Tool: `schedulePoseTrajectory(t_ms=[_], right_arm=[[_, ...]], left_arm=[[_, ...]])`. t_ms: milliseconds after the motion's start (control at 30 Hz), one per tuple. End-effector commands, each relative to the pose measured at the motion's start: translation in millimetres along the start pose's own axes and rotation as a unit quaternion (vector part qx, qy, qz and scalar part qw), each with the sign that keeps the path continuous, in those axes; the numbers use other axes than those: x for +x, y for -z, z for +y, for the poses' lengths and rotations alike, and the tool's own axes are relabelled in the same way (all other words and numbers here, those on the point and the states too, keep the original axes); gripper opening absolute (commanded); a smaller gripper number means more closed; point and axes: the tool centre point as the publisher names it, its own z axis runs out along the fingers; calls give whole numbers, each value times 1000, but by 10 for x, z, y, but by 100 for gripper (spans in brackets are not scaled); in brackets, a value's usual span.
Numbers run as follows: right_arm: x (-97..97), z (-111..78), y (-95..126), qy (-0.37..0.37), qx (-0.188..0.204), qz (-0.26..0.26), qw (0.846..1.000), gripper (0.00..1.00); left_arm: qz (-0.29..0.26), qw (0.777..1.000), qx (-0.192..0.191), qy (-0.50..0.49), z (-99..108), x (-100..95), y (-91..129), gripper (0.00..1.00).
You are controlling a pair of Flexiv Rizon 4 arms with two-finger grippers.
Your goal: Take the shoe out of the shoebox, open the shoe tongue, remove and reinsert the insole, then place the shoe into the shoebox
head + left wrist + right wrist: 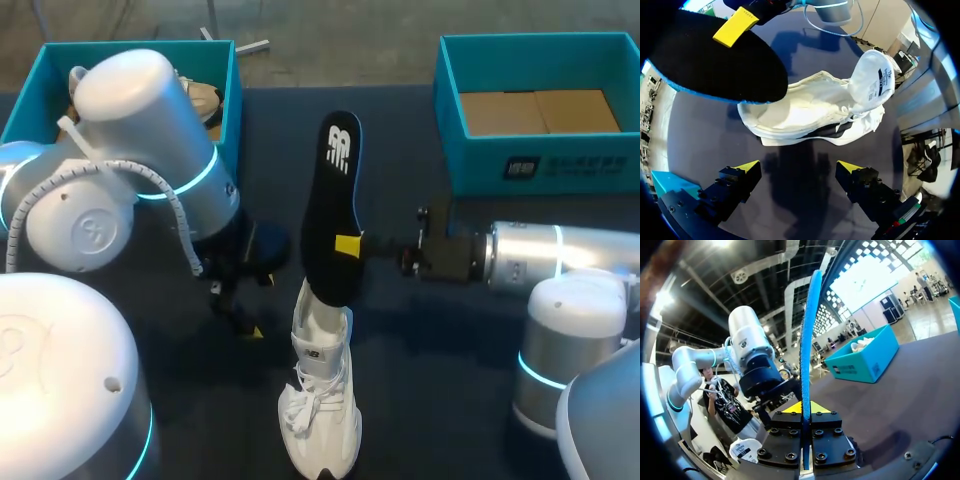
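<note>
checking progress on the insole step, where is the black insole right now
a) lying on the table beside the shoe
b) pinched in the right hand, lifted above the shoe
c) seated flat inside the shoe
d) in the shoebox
b: the insole is clamped edge-on between the right hand's yellow tips and held up over the white shoe, while the left hand stands open and empty.

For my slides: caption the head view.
Right gripper holds the black insole over the white shoe; left gripper open beside it.
</note>
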Motion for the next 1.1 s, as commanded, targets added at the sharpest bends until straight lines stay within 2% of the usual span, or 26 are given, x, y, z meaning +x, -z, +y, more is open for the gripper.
schedulePoseTrajectory(t_ms=[33,467,733,1100], right_arm=[[44,-39,-57,3,-3,-1,1000,0],[34,-124,-130,-5,-10,5,1000,0],[-4,-162,-22,-4,-2,5,1000,0],[-59,-340,91,-18,-5,10,1000,0]], left_arm=[[0,1000,-3,1,-36,-1,-70,100],[8,1000,-7,-1,-55,-1,-115,100],[8,1000,-7,-1,-55,-1,-115,100],[8,1000,-7,-1,-55,-1,-115,100]])
